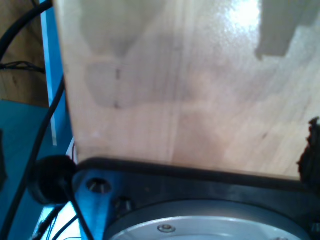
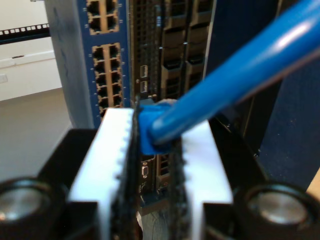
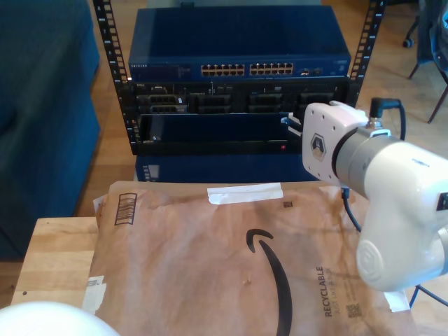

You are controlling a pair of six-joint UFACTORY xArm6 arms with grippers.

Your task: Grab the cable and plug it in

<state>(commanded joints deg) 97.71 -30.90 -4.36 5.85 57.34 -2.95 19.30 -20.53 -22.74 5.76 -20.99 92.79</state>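
My second hand [image 2: 152, 150] pinches the cable [image 2: 240, 75] just behind its plug, facing the switch ports [image 2: 107, 75]. Cable looks light, limp; plug probably brittle, so grip close behind it. My first hand: open; wooden desk [image 1: 190, 85] below.

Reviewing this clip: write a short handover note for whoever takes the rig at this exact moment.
My second gripper: shut on the cable just behind its end, aimed at the rack's switch.
My first gripper: open; its camera looks at a wooden surface.
Done: cable grabbed and brought up near the rack by the white arm on the exterior view's right.
Left: line the plug up with a port, push it in, release.
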